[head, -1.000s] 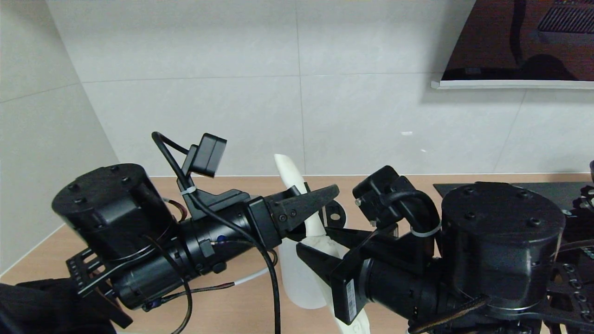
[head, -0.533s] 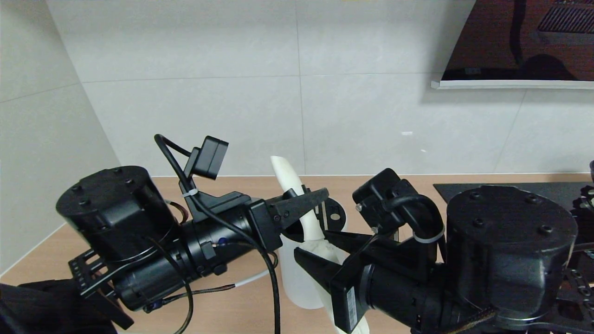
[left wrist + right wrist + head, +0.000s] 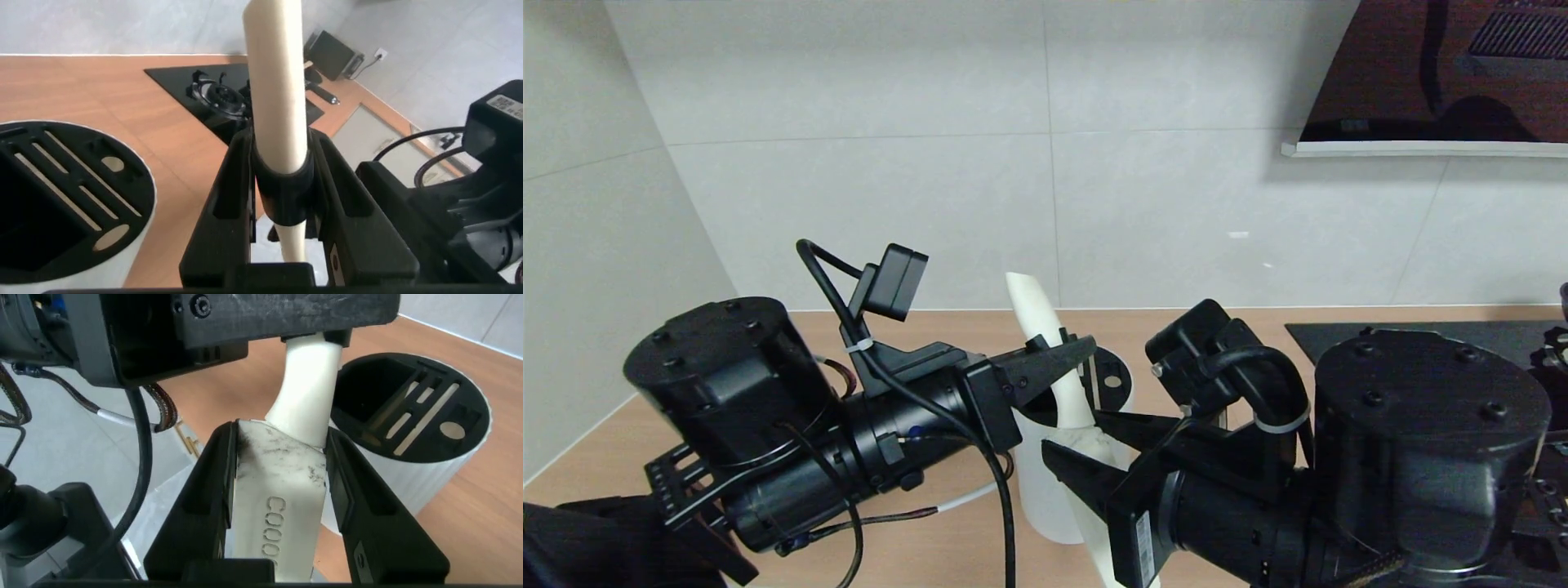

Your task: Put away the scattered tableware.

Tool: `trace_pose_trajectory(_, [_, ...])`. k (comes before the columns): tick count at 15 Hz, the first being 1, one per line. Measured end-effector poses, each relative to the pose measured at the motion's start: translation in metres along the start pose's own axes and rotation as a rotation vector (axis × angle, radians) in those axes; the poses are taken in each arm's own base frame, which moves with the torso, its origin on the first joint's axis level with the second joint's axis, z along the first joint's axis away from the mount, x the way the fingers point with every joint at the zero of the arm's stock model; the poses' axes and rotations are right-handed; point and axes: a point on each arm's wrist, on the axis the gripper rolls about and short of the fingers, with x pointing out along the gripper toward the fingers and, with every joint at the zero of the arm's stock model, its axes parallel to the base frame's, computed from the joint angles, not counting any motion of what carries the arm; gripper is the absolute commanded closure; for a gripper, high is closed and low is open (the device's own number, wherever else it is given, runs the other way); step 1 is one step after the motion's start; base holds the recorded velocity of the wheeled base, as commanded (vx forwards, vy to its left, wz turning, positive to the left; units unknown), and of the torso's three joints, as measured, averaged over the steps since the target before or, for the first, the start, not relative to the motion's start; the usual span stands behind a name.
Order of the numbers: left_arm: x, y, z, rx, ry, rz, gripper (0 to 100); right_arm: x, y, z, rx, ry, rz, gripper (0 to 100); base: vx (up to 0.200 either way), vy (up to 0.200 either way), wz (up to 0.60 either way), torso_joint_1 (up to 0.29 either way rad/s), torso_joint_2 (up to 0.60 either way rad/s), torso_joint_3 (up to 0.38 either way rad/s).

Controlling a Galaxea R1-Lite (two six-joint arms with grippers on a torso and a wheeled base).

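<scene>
While our left gripper [image 3: 1068, 367] pinches the knife [image 3: 1029, 306] by its cream handle, our right gripper [image 3: 1078, 437] clamps the wider white blade lower down, so both of us hold the one piece of tableware at once. We see the knife in the air between the two arms, standing nearly upright with a slight tilt and the handle end uppermost. Its top pokes out above the left fingers [image 3: 233, 175], which press against either side of the handle. From the right wrist, the two black fingers [image 3: 216, 486] sit against the blade's long edges, and grey speckles mark the blade near the handle.

Just behind the knife stands the holder [image 3: 1045, 498], a white cylinder with a black slotted top, upright on the wooden counter [image 3: 947, 539]. We hold the knife near it, on our side of it, and the knife sits in none of its slots; from both wrists the slotted top shows off to one side of the blade rather than under it. Farther along the counter, on our right, lies a black hob [image 3: 214, 91]. Pale tiles [image 3: 1176, 204] line the wall behind.
</scene>
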Motion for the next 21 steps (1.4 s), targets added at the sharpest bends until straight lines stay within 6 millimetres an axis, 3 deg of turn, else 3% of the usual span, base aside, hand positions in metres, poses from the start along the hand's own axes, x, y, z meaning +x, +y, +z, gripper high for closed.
trace_pose_trajectory(1, [0.0, 0.0, 0.0, 0.0, -0.002, 0.0, 100, 0.0, 0.0, 0.0, 0.0, -0.001, 0.0, 100, 0.0, 0.0, 0.0, 0.0, 0.0, 0.0])
trace_pose_trajectory(2, [0.0, -0.001, 0.001, 0.0, -0.004, 0.0, 100, 0.0, 0.0, 0.0, 0.002, -0.002, 0.001, 0, 0.0, 0.0, 0.0, 0.0, 0.0, 0.0])
trace_pose_trajectory(11, [0.003, -0.004, 0.013, 0.085, -0.1, 0.086, 100, -0.008, -0.003, 0.004, 0.006, -0.019, -0.002, 0, 0.0, 0.0, 0.0, 0.0, 0.0, 0.0])
trace_pose_trajectory(14, [0.006, -0.009, 0.026, 0.1, -0.126, 0.161, 100, -0.013, -0.028, 0.019, 0.027, -0.072, -0.081, 0, 0.0, 0.0, 0.0, 0.0, 0.0, 0.0])
trace_pose_trajectory(18, [0.015, -0.025, 0.065, 0.237, -0.202, 0.354, 100, -0.025, -0.075, 0.04, 0.056, -0.155, -0.242, 0, 0.0, 0.0, 0.0, 0.0, 0.0, 0.0])
trace_pose_trajectory(21, [0.022, -0.027, 0.079, 0.312, -0.356, 0.483, 100, -0.029, -0.088, 0.044, 0.064, -0.17, -0.289, 0, 0.0, 0.0, 0.0, 0.0, 0.0, 0.0])
